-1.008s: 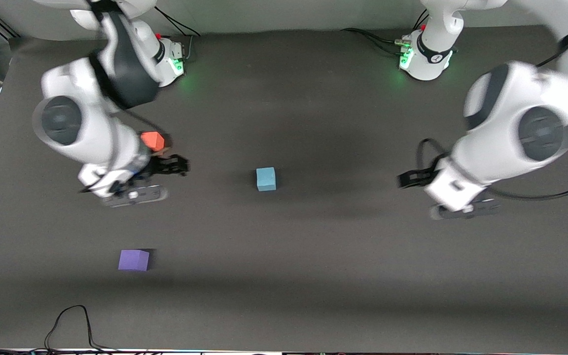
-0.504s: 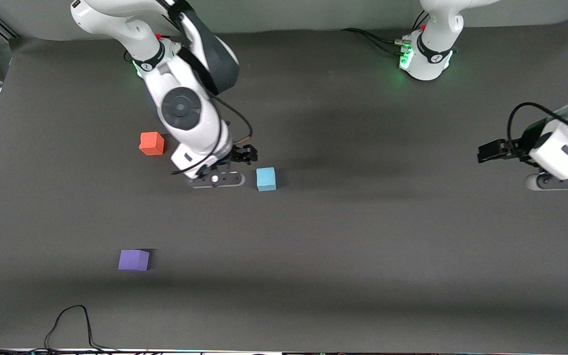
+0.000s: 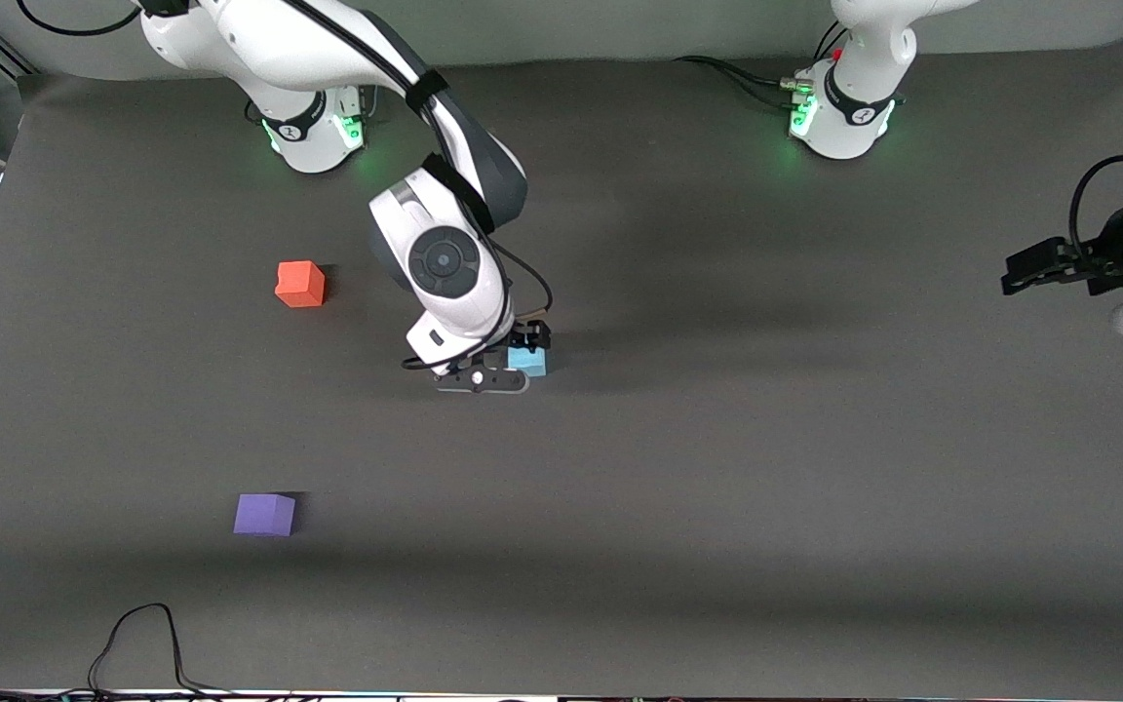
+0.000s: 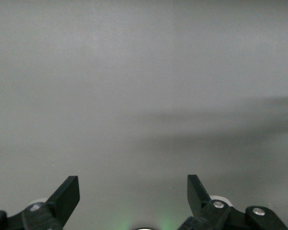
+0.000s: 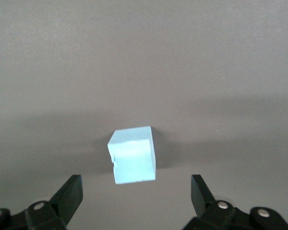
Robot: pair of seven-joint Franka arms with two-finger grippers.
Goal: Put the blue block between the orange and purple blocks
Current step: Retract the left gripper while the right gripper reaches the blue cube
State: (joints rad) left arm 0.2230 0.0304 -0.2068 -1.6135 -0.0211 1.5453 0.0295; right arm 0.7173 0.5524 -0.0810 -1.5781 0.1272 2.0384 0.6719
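Blue block (image 3: 528,361) under open right tool (image 5: 134,196)

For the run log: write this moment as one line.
right tool: open, over blue block, not gripping | left tool: open, waiting at left arm's table end | orange block, purple block: apart on table

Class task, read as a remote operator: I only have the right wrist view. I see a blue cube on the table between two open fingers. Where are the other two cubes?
Observer: The orange block sits toward the right arm's end, farther from the front camera than the blue block.
Operator: And the purple one?
Observer: The purple block is nearer the front camera than both.
Operator: What is the other arm doing?
Observer: The left gripper waits, open, over the table at its own end; the right gripper is over the blue block.
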